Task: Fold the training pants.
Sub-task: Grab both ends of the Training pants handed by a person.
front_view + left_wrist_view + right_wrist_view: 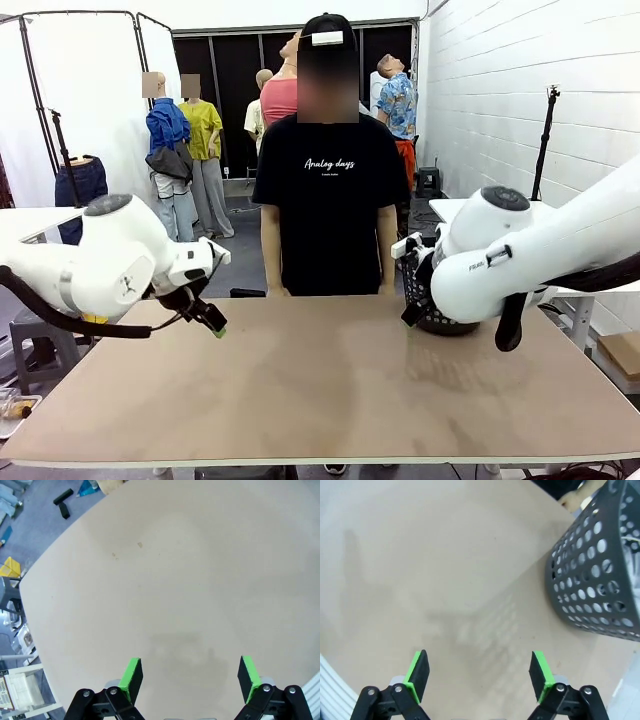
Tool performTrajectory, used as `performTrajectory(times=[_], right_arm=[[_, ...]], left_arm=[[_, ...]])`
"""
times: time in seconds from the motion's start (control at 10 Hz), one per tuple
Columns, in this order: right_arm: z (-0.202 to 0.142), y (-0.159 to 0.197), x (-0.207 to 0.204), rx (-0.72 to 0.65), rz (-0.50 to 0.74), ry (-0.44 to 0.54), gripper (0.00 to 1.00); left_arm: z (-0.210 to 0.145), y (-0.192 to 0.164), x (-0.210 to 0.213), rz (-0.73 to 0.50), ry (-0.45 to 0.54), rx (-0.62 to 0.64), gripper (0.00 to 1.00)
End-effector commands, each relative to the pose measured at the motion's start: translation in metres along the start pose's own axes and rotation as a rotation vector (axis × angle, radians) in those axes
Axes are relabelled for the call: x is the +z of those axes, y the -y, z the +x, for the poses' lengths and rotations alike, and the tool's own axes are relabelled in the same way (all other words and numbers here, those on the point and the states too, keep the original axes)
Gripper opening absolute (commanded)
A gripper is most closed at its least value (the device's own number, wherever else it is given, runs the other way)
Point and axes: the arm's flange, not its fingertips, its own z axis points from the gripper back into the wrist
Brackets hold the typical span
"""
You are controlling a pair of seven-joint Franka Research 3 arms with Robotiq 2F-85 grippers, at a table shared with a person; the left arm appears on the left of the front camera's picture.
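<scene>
Above the brown surface [330, 390], the left pincer [191, 676] and the right pincer [479, 674] both hang with their jaws wide apart, holding nothing. The black basket [590, 580] stands at the far right edge of the surface, close to the right arm. A pale thing [633, 565] peeks out inside it, and I cannot tell if it is the training pants. The right arm could bump the basket and tip it over, because it is so near. A pincer could also hit the person [328, 190] standing at the far side. I count two pincers, one basket, one person and one surface.
</scene>
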Motion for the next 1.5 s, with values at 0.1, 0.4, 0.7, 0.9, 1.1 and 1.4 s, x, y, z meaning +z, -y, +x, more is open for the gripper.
performTrajectory(times=[0.1,0.4,0.7,0.9,1.1,1.4], right_arm=[[0.008,0.004,0.059,0.053,0.042,-0.001,1.0],[0.018,0.004,0.101,0.068,0.035,0.057,1.0],[0.023,0.005,0.127,0.059,0.006,0.11,1.0],[0.026,0.005,0.139,0.06,-0.017,0.133,1.0],[0.025,0.002,0.144,0.054,-0.028,0.123,1.0],[0.027,0.003,0.145,0.052,-0.028,0.14,1.0]], left_arm=[[0.01,0.008,0.062,-0.059,-0.002,0.011,1.0],[0.025,0.015,0.092,-0.036,0.003,-0.038,1.0],[0.026,0.023,0.117,-0.017,0.044,-0.069,1.0],[0.024,0.029,0.128,-0.005,0.068,-0.085,1.0],[0.022,0.031,0.127,-0.011,0.061,-0.076,1.0],[0.029,0.029,0.13,0.0,0.073,-0.065,1.0]])
